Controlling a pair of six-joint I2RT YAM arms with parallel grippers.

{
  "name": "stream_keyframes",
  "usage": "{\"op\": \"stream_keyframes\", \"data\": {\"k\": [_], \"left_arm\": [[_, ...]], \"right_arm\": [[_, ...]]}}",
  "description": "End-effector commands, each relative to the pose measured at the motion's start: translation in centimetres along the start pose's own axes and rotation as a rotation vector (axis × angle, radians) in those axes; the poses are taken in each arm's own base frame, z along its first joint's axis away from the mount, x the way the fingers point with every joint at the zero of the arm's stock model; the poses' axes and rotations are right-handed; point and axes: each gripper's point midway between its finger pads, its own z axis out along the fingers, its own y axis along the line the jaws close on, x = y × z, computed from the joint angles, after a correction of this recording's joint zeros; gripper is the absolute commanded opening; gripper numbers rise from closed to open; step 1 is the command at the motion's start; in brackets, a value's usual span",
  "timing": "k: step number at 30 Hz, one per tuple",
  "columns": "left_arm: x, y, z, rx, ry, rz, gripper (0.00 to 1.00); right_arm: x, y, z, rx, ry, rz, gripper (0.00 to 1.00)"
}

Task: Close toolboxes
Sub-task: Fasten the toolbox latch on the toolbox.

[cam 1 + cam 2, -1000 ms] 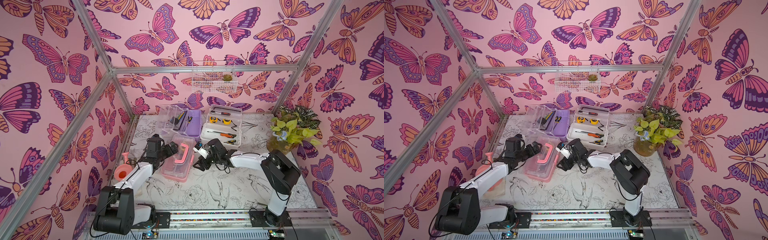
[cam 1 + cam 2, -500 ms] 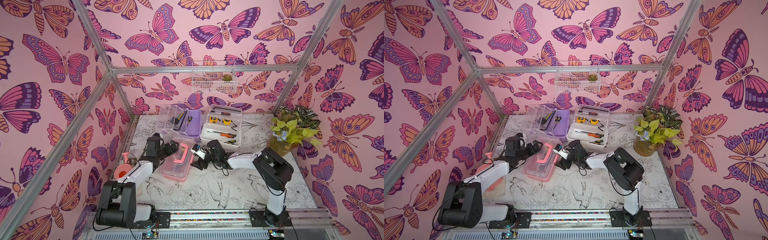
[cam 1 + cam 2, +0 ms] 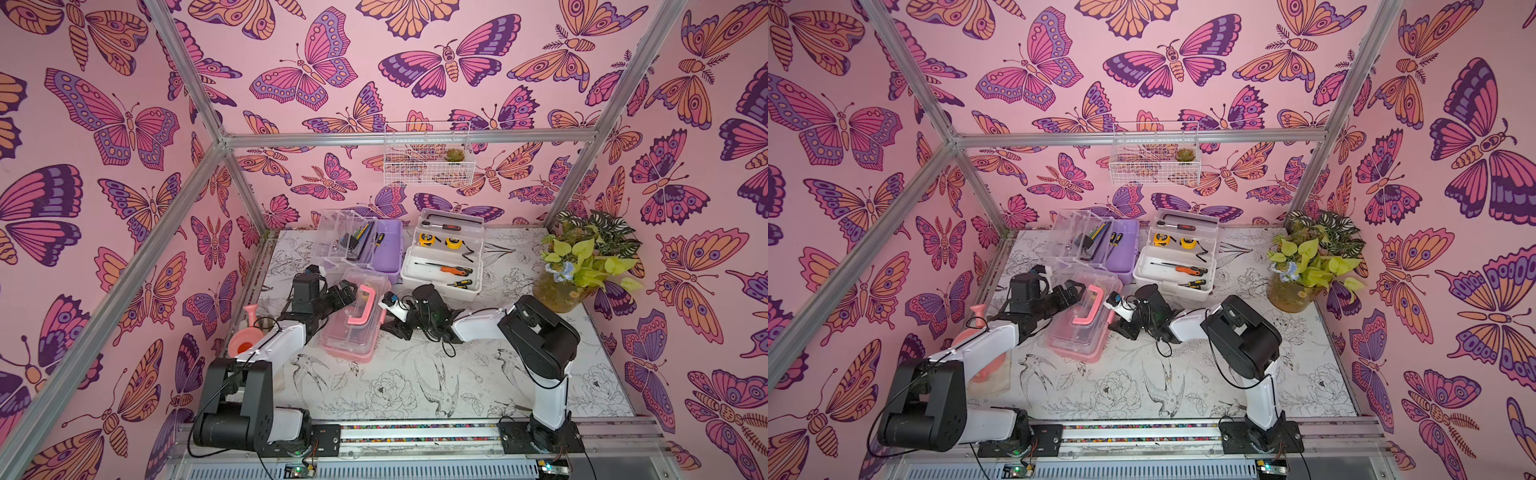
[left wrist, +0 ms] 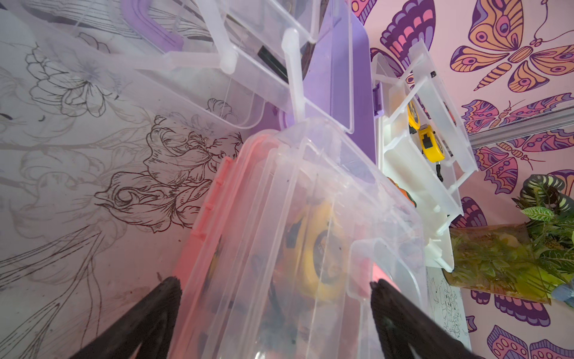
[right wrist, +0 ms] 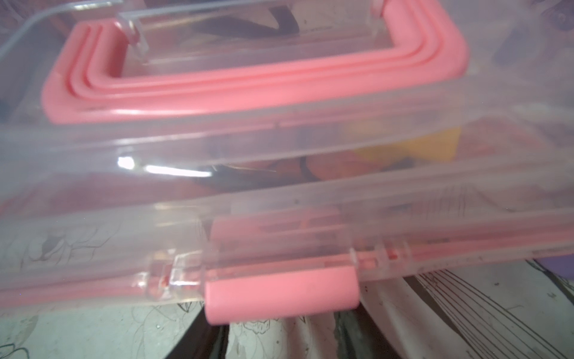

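"Pink box (image 3: 349, 340): what are the fingers doing to it?"

"The left gripper (image 4: 273, 289) stands spread wide at the box's left side. One dark finger (image 4: 161, 307) is by the pink base and its mate is over the clear lid. I cannot tell whether either presses. The right gripper (image 3: 390, 326) sits low at the right side, its fingers (image 5: 206, 342) just under the pink latch (image 5: 281, 295). Clamped or loose, I cannot tell."

"Is the lid down?"

"Down on the base, with the pink handle (image 5: 248, 96) lying on top. Whether the latch has snapped shut, I cannot say."

"Where does it sit?"

"A little left of the table's (image 3: 415, 374) middle, about midway front to back, a little askew."

"And the others?"

"The purple box (image 3: 390, 249) and the white box (image 3: 467, 293) stand side by side along the back edge. Both are open, clear trays raised, tools lying inside. The purple one is just behind the pink one. A plant (image 3: 582, 266) fills the back right corner."
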Motion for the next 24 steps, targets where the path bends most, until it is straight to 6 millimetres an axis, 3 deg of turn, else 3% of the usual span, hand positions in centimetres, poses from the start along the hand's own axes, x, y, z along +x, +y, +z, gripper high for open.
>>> {"op": "stream_keyframes", "data": {"k": [1, 16, 24], "left_arm": [[1.0, 0.5, 0.0, -0.004, 0.025, 0.012, 0.97], [1.2, 0.3, 0.0, 0.011, 0.05, 0.046, 0.96], [1.8, 0.1, 0.3, 0.029, 0.078, 0.043, 0.95]], "right_arm": [[-1.3, 0.0, -1.0, 0.027, -0.029, -0.037, 0.41], [-0.3, 1.8, -3.8, -0.03, 0.123, -0.043, 0.4], [0.1, 1.8, -4.2, -0.029, 0.175, -0.025, 0.4]]}}
